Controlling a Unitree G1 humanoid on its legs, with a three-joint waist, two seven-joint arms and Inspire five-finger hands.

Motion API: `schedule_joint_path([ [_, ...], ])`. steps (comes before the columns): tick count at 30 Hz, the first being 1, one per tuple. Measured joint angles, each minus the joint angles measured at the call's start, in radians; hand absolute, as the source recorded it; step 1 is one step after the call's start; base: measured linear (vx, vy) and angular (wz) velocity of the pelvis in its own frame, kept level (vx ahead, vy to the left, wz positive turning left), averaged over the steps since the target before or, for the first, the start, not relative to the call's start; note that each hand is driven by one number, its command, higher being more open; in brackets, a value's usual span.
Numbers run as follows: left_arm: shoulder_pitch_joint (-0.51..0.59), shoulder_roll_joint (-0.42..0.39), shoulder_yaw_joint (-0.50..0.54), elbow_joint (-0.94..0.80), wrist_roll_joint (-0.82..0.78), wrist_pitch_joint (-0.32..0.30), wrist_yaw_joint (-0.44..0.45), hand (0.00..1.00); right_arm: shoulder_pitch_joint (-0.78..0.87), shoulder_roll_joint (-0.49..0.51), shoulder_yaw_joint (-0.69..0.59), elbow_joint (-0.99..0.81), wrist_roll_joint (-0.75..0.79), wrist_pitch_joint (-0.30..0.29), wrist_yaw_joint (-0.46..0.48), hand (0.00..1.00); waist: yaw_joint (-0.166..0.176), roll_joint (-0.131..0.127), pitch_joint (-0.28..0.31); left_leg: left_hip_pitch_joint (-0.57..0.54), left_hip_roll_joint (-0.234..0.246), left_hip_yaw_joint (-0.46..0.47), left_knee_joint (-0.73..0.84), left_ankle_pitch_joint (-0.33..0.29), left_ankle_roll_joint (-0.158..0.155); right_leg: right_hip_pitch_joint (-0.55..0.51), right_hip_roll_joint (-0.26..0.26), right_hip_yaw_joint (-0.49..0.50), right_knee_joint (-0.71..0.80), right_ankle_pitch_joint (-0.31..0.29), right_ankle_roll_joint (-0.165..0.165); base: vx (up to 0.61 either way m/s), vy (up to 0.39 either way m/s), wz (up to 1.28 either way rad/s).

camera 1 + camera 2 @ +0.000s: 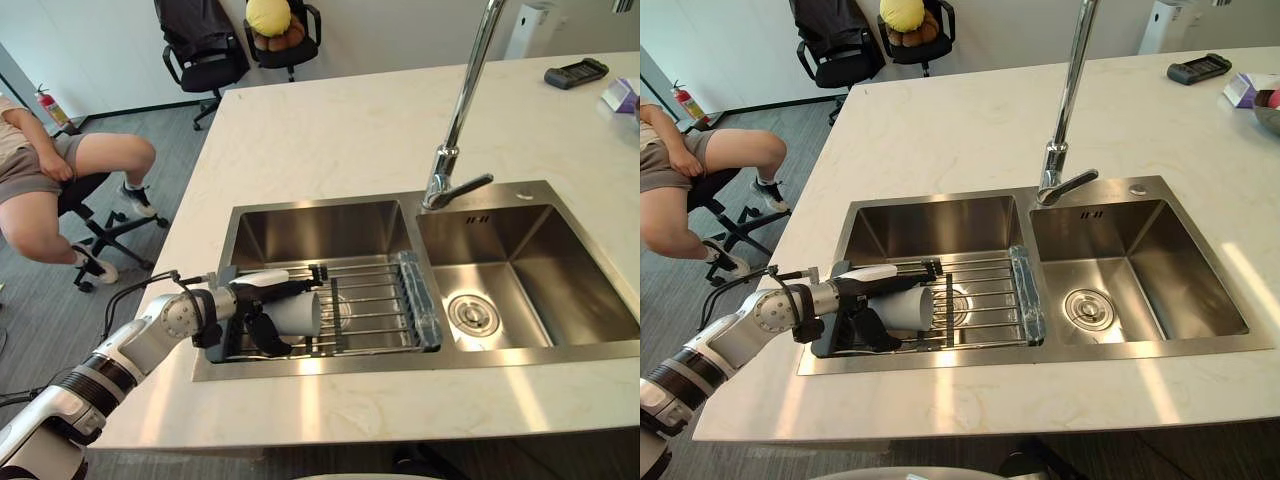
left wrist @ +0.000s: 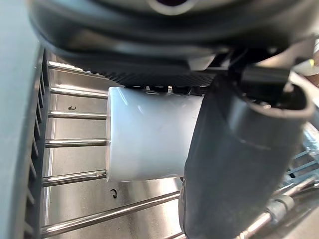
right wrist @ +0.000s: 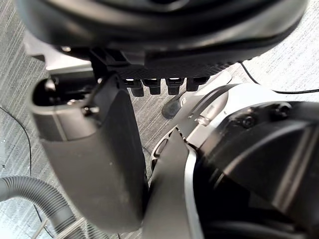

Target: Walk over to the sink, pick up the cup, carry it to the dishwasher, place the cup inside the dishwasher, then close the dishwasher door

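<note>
Plain white cup (image 1: pixel 297 313), smooth-sided, lying on its side on the wire rack (image 1: pixel 375 300) in the left basin of the sink (image 1: pixel 300 230). Between the left robot hand's open thumb and fingers, not yet clasped. Right robot hand (image 3: pixel 89 149) above the floor (image 3: pixel 289 59), fingers loose, empty.

The double sink (image 1: pixel 400 366) is set in the countertop (image 1: pixel 340 130), with the faucet (image 1: pixel 455 130) behind, between its basins. A wire rack (image 1: pixel 375 300) spans the left basin. The cup (image 1: pixel 295 312) lies sideways at the rack's left end, within the left hand (image 1: pixel 255 300). A person (image 1: pixel 40 190) sits far left.
</note>
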Motion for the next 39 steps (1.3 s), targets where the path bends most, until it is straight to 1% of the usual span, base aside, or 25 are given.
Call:
schedule_joint_path([
  [1, -0.006, -0.010, -0.001, 0.012, 0.017, 0.014, -0.005, 0.00, 0.000, 0.000, 0.000, 0.001, 0.000, -0.001, 0.000, 1.00, -0.003, 0.000, 0.000, 0.002, 0.001, 0.004, 0.000, -0.001, -0.001, 0.000, 0.001, 0.003, 0.000, 0.000, 0.000, -0.01, -0.007, -0.10],
  [4, -0.016, -0.031, -0.001, 0.042, 0.037, 0.027, -0.025, 0.00, 0.000, 0.000, 0.003, 0.002, 0.000, -0.005, -0.001, 1.00, -0.006, -0.002, 0.001, 0.009, 0.002, 0.015, 0.000, -0.004, -0.002, 0.000, 0.002, 0.014, 0.000, 0.000, 0.000, -0.01, -0.014, -0.09],
  [8, -0.043, -0.056, 0.006, 0.077, 0.077, 0.022, -0.017, 0.00, -0.001, -0.003, 0.010, 0.002, 0.000, -0.005, -0.005, 1.00, -0.010, -0.006, 0.002, 0.012, 0.002, 0.017, 0.000, -0.005, -0.003, 0.002, 0.002, 0.016, 0.000, 0.000, 0.000, -0.01, -0.009, -0.02],
  [9, -0.057, -0.067, 0.002, 0.100, 0.099, 0.005, 0.008, 0.00, -0.002, -0.003, 0.011, 0.004, -0.001, -0.005, -0.004, 1.00, -0.015, -0.005, 0.002, 0.012, 0.002, 0.019, 0.000, -0.006, -0.004, 0.001, 0.002, 0.018, -0.001, 0.000, 0.000, -0.01, -0.016, -0.04],
  [12, -0.055, -0.066, -0.003, 0.115, 0.107, -0.022, 0.034, 0.00, -0.001, -0.003, 0.010, 0.005, -0.001, -0.008, 0.000, 1.00, -0.023, -0.003, 0.000, 0.012, 0.003, 0.019, 0.000, -0.007, -0.005, 0.002, 0.002, 0.019, -0.005, 0.000, 0.000, 0.00, -0.005, -0.01],
  [14, -0.048, -0.059, -0.024, 0.148, 0.107, -0.107, 0.109, 0.00, 0.001, -0.004, 0.009, 0.018, -0.002, -0.017, 0.011, 1.00, -0.020, 0.000, -0.001, 0.012, 0.003, 0.013, 0.000, -0.007, -0.006, 0.009, 0.001, 0.010, -0.011, 0.000, 0.000, 0.00, -0.022, 0.09],
  [15, -0.046, -0.054, -0.030, 0.151, 0.108, -0.125, 0.128, 0.00, 0.001, -0.005, 0.009, 0.019, -0.002, -0.019, 0.014, 1.00, -0.018, 0.000, 0.000, 0.012, 0.003, 0.011, 0.000, -0.007, -0.006, 0.010, 0.001, 0.007, -0.012, 0.000, 0.000, -0.01, -0.020, 0.12],
  [17, -0.038, -0.025, -0.074, 0.152, 0.099, -0.182, 0.221, 0.00, -0.001, -0.006, 0.009, 0.030, -0.010, -0.030, 0.028, 1.00, -0.013, 0.001, 0.002, 0.010, 0.002, 0.002, 0.000, -0.007, -0.006, 0.016, 0.000, -0.002, -0.015, 0.000, 0.000, 0.00, -0.013, 0.11],
  [18, -0.035, -0.021, -0.079, 0.152, 0.096, -0.190, 0.239, 0.00, -0.001, -0.005, 0.009, 0.034, -0.010, -0.033, 0.032, 1.00, -0.013, 0.001, 0.002, 0.010, 0.002, -0.001, 0.000, -0.007, -0.006, 0.018, 0.000, -0.006, -0.016, 0.000, 0.000, 0.00, -0.013, 0.13],
  [20, -0.003, -0.018, -0.075, 0.128, 0.072, -0.194, 0.319, 0.00, -0.003, -0.004, 0.008, 0.038, -0.010, -0.044, 0.036, 1.00, -0.008, 0.003, 0.006, 0.005, 0.000, -0.018, 0.000, -0.007, -0.005, 0.022, -0.002, -0.019, -0.020, 0.000, 0.001, 0.00, -0.018, 0.16],
  [21, 0.015, -0.018, -0.061, 0.107, 0.070, -0.193, 0.341, 0.00, -0.004, -0.003, 0.008, 0.038, -0.010, -0.045, 0.036, 1.00, -0.007, 0.003, 0.007, 0.003, 0.000, -0.021, 0.000, -0.006, -0.005, 0.023, -0.003, -0.022, -0.020, 0.000, 0.001, 0.00, -0.017, 0.17],
  [22, 0.056, -0.018, -0.019, 0.047, 0.060, -0.194, 0.383, 0.00, -0.003, -0.001, 0.008, 0.040, -0.010, -0.046, 0.035, 1.00, -0.002, 0.002, 0.007, -0.003, -0.001, -0.030, 0.000, -0.006, -0.004, 0.024, -0.004, -0.031, -0.021, -0.001, 0.001, 0.01, -0.014, 0.20],
  [23, 0.099, -0.023, 0.031, -0.035, 0.050, -0.195, 0.440, 0.00, 0.000, 0.001, 0.000, 0.043, -0.010, -0.049, 0.035, 1.00, 0.009, 0.002, 0.007, -0.009, -0.003, -0.040, 0.001, -0.005, -0.003, 0.025, -0.005, -0.041, -0.021, -0.003, 0.004, 0.01, -0.015, 0.23],
  [24, 0.122, -0.036, 0.070, -0.079, 0.050, -0.195, 0.476, 0.00, 0.002, 0.005, -0.012, 0.045, -0.010, -0.049, 0.035, 1.00, 0.020, 0.002, 0.007, -0.011, -0.004, -0.045, 0.001, -0.005, -0.002, 0.026, -0.007, -0.046, -0.020, -0.004, 0.006, 0.01, -0.013, 0.31],
  [25, 0.169, -0.086, 0.181, -0.167, 0.039, -0.195, 0.551, 0.00, 0.003, 0.011, -0.033, 0.054, -0.010, -0.051, 0.033, 1.00, 0.039, 0.002, 0.008, -0.015, -0.006, -0.063, 0.001, -0.003, -0.001, 0.033, -0.009, -0.063, -0.019, -0.007, 0.009, 0.01, -0.018, 0.40],
  [26, 0.216, -0.160, 0.316, -0.265, 0.007, -0.196, 0.622, 0.00, 0.007, 0.018, -0.044, 0.057, -0.011, -0.053, 0.028, 1.00, 0.057, 0.001, 0.008, -0.015, -0.007, -0.082, 0.002, -0.002, 0.001, 0.042, -0.008, -0.081, -0.012, -0.016, 0.012, 0.01, -0.021, 0.42],
  [27, 0.238, -0.198, 0.387, -0.314, -0.021, -0.197, 0.648, 0.00, 0.009, 0.025, -0.055, 0.058, -0.013, -0.054, 0.026, 1.00, 0.067, 0.001, 0.008, -0.014, -0.006, -0.089, 0.002, -0.002, 0.001, 0.044, -0.009, -0.088, -0.006, -0.023, 0.012, 0.01, -0.023, 0.42],
  [28, 0.281, -0.270, 0.530, -0.414, -0.097, -0.199, 0.681, 0.00, 0.011, 0.039, -0.081, 0.058, -0.015, -0.055, 0.021, 1.00, 0.086, 0.000, 0.009, -0.009, -0.006, -0.103, 0.002, -0.002, 0.001, 0.053, -0.010, -0.102, 0.008, -0.036, 0.011, 0.01, -0.016, 0.30],
  [29, 0.299, -0.304, 0.597, -0.461, -0.146, -0.202, 0.687, 0.00, 0.012, 0.043, -0.089, 0.058, -0.020, -0.056, 0.017, 1.00, 0.094, 0.000, 0.008, -0.007, -0.005, -0.112, 0.003, -0.002, 0.001, 0.059, -0.010, -0.111, 0.013, -0.043, 0.011, 0.02, -0.023, 0.46],
  [30, 0.332, -0.358, 0.717, -0.554, -0.250, -0.202, 0.685, 0.00, 0.020, 0.056, -0.110, 0.054, -0.044, -0.056, 0.010, 1.00, 0.109, -0.001, 0.008, -0.004, -0.005, -0.135, 0.002, -0.002, 0.001, 0.074, -0.010, -0.129, 0.018, -0.052, 0.012, 0.02, -0.028, 0.46],
  [31, 0.372, -0.400, 0.810, -0.637, -0.322, -0.207, 0.683, 0.00, 0.029, 0.062, -0.122, 0.051, -0.059, -0.056, 0.002, 1.00, 0.130, -0.004, 0.007, 0.000, -0.005, -0.148, 0.002, -0.002, 0.001, 0.084, -0.011, -0.144, 0.021, -0.060, 0.013, 0.01, -0.027, 0.46],
  [32, 0.392, -0.417, 0.846, -0.669, -0.349, -0.214, 0.682, 0.00, 0.033, 0.064, -0.129, 0.051, -0.072, -0.055, -0.002, 1.00, 0.142, -0.007, 0.005, 0.000, -0.005, -0.155, 0.002, -0.003, 0.001, 0.089, -0.011, -0.151, 0.022, -0.063, 0.013, 0.01, -0.022, 0.40],
  [34, 0.461, -0.450, 0.905, -0.750, -0.411, -0.231, 0.673, 0.00, 0.038, 0.076, -0.158, 0.054, -0.113, -0.044, -0.011, 1.00, 0.189, -0.018, 0.000, -0.001, -0.009, -0.188, 0.002, 0.000, 0.001, 0.106, -0.013, -0.186, 0.023, -0.071, 0.014, -0.01, -0.015, 0.43],
  [36, 0.508, -0.464, 0.910, -0.771, -0.462, -0.231, 0.652, 0.00, 0.037, 0.081, -0.166, 0.055, -0.148, -0.046, -0.005, 1.00, 0.200, -0.030, -0.008, -0.007, -0.013, -0.204, 0.002, 0.002, 0.003, 0.111, -0.016, -0.202, 0.023, -0.074, 0.015, -0.04, -0.001, 0.28],
  [39, 0.544, -0.494, 0.931, -0.759, -0.518, -0.211, 0.641, 0.00, 0.035, 0.093, -0.189, 0.056, -0.202, -0.046, 0.003, 1.00, 0.201, -0.043, -0.018, -0.020, -0.016, -0.211, 0.000, 0.004, 0.005, 0.106, -0.018, -0.204, 0.023, -0.074, 0.015, -0.03, 0.012, 0.05],
])
